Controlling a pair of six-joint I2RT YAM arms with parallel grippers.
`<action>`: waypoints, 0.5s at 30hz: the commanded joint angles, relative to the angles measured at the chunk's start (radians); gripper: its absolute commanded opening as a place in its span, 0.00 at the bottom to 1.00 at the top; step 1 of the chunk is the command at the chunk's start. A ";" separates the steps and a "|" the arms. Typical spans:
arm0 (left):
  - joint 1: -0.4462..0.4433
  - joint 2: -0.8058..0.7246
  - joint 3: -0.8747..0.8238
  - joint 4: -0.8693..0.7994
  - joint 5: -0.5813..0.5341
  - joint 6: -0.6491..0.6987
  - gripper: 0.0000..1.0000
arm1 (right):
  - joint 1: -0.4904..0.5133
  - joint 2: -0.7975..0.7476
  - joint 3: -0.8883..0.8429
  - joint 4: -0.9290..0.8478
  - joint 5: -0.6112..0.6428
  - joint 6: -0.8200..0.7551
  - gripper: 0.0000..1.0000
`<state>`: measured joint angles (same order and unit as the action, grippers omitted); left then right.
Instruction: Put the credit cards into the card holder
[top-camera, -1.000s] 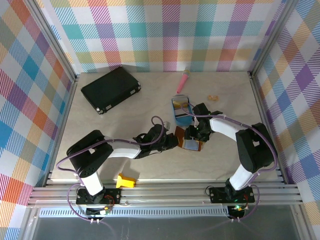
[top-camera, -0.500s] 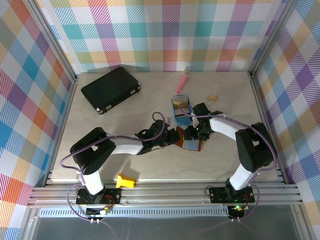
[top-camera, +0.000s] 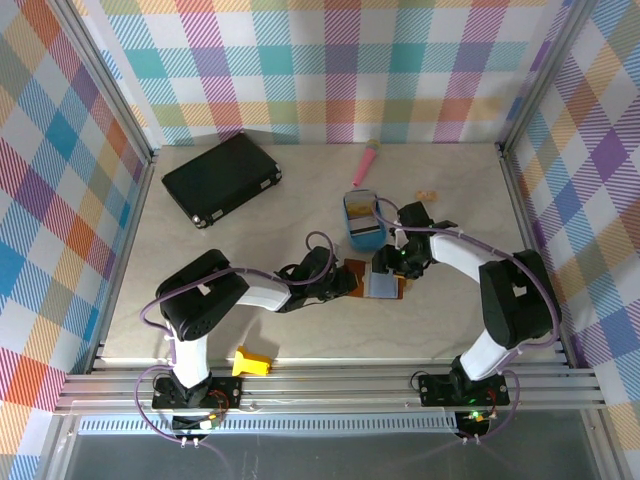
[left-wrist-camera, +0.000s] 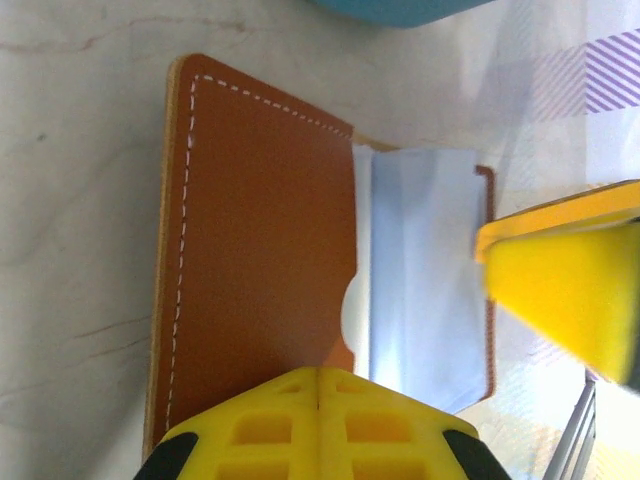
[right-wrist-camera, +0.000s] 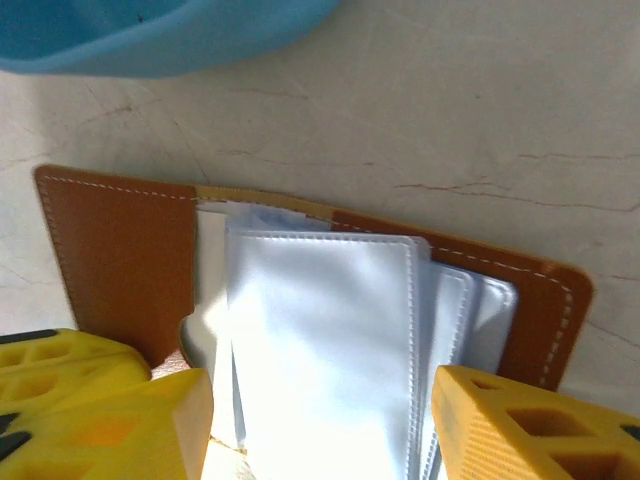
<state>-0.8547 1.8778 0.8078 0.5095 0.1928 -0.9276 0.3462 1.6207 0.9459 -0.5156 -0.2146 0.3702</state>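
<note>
My left hand (top-camera: 345, 283) has its fingers together over the brown flap of the card holder (top-camera: 381, 286), which lies open on the table (top-camera: 250, 235) just beside the blue tray (top-camera: 362, 225). My right hand (top-camera: 392, 264) is spread apart, straddling the pale sleeves (right-wrist-camera: 320, 330).

There is one brown wallet (top-camera: 383, 285), lying open on the one table (top-camera: 250, 235). Around it are one blue tray (top-camera: 350, 215), one black case (top-camera: 221, 178), one pink stick (top-camera: 367, 160), one yellow plastic piece (top-camera: 252, 362) and one small tan bit (top-camera: 427, 196). Two robot arms reach over the table: one left arm (top-camera: 215, 295) and one right arm (top-camera: 470, 265). Inside the wallet, the right wrist view shows several clear sleeves (right-wrist-camera: 320, 340) stacked one over another. At least three can be counted, but the overlap hides their exact number.
</note>
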 joint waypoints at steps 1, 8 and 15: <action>-0.005 0.021 -0.017 0.035 0.018 -0.011 0.01 | -0.005 -0.023 -0.015 0.013 -0.022 0.041 0.60; -0.035 0.023 -0.016 0.047 0.015 -0.020 0.01 | -0.006 -0.010 -0.030 0.030 -0.058 0.015 0.59; -0.038 0.012 -0.021 0.052 0.009 -0.031 0.01 | -0.005 0.011 -0.028 0.011 -0.046 0.009 0.58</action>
<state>-0.8814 1.8896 0.8017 0.5381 0.2001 -0.9508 0.3450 1.6173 0.9230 -0.4969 -0.2462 0.3843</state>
